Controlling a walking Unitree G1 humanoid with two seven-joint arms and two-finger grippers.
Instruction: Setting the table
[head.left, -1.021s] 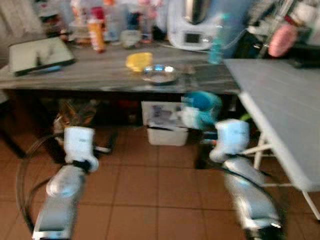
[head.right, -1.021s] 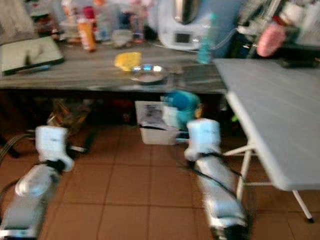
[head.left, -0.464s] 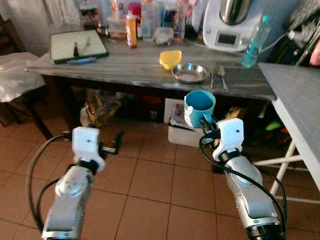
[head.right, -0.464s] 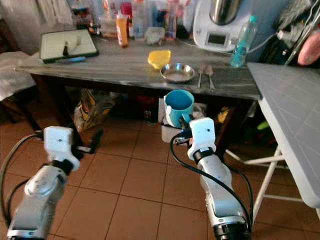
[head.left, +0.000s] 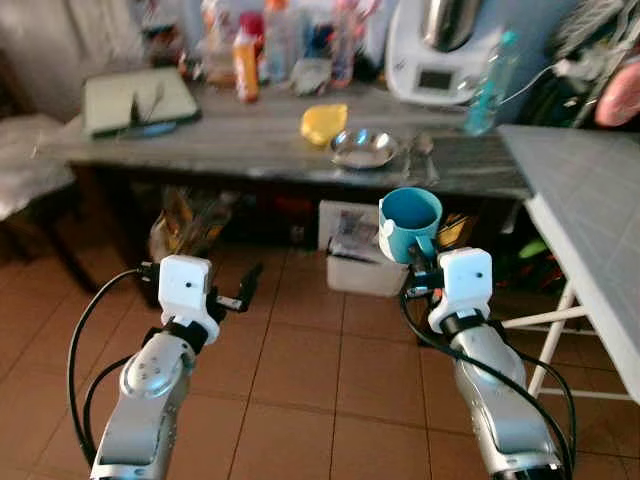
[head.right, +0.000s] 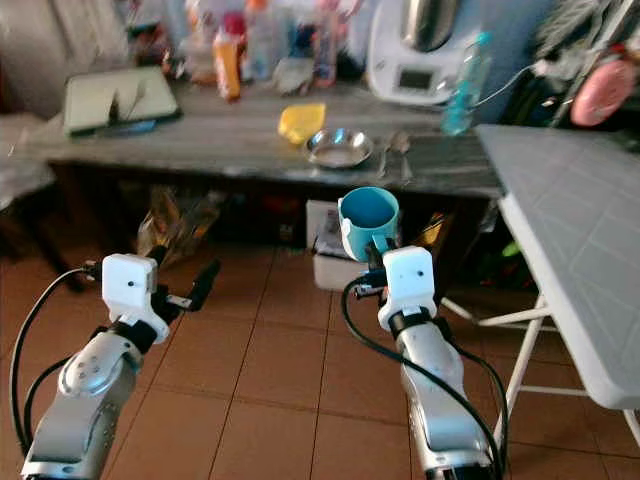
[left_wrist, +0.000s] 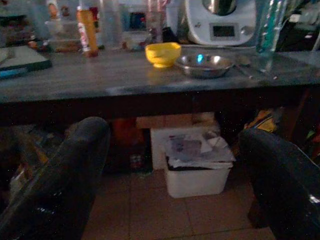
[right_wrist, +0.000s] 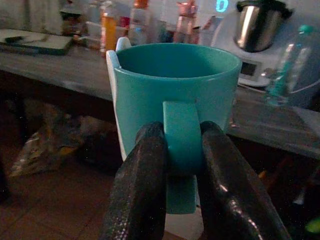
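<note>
Right wrist view puts the teal mug (right_wrist: 175, 95) square in front: the right gripper (right_wrist: 182, 170) has its two black fingers (right_wrist: 140, 185) pinching the mug's flat handle from either side, and the mug stands upright with its mouth open to the ceiling. From the head camera, that mug (head.left: 409, 222) rides above the right arm's white wrist block, held out over the brown tile floor (head.left: 300, 380) just short of the counter (head.left: 270, 150).

On the grey counter sit a yellow bowl (head.left: 323, 123) and, touching or just beside it, a shallow steel dish (head.left: 364, 148), with what look like a spoon and fork (head.left: 424, 150) lying near the dish. Farther back stand an orange bottle (head.left: 244, 66), some blurred jars and a white kitchen machine (head.left: 440, 50), with a clear green-blue water bottle (head.left: 484, 72) beside it. A pale tray (head.left: 135, 100) lies toward the counter's left end. Under the counter is a white bin (head.left: 362, 262) stuffed with papers.

The left gripper (head.left: 243, 290) hovers in front of the counter, holding nothing; in the left wrist view its fingers (left_wrist: 60, 185) are spread wide apart. A grey folding table (head.left: 590, 200) stands to the right.
</note>
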